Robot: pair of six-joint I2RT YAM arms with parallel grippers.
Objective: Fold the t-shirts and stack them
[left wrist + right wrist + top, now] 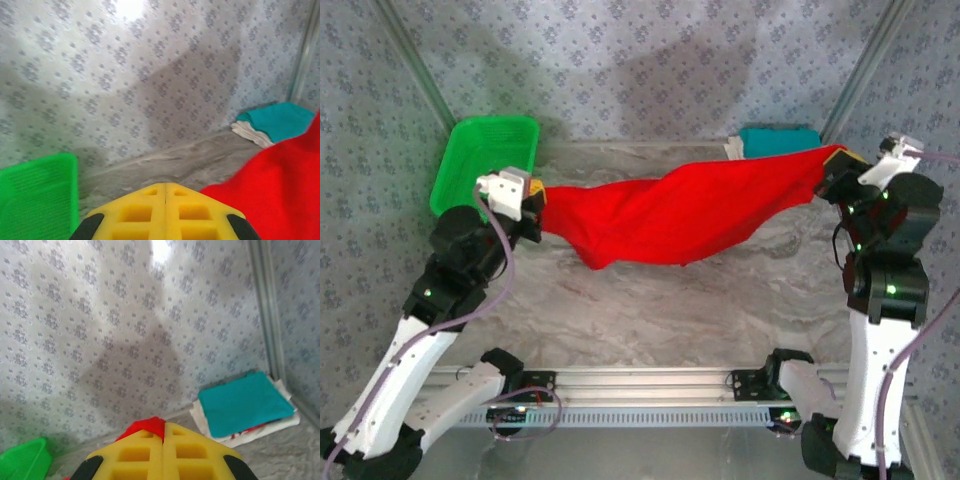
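Two grippers: both closed on the red shirt (pixel 670 215), one at each end.
Left gripper (pixel 535 205): just right of the basket (pixel 470 150), at its near corner; the wrist view shows the yellow fingers (pixel 145 210) pressed together, with red cloth bunched to their right.
Right gripper (pixel 835 165): well to the right of the basket, raised; a tuft of red shirt (pixel 145 426) pokes out at its closed fingertips (pixel 190 452).
Red shirt: stretched from beside the basket across to the right gripper, sagging in the middle over the bench (pixel 650 320) — whether the lowest fold touches it, I cannot tell.
Teal shirt (pixel 778 140): folded, far right of the basket, against the back wall.
White shirt (pixel 282 426): folded, directly under the teal shirt, with its edges showing around it.
Basket: green mesh, at the back left of the bench.
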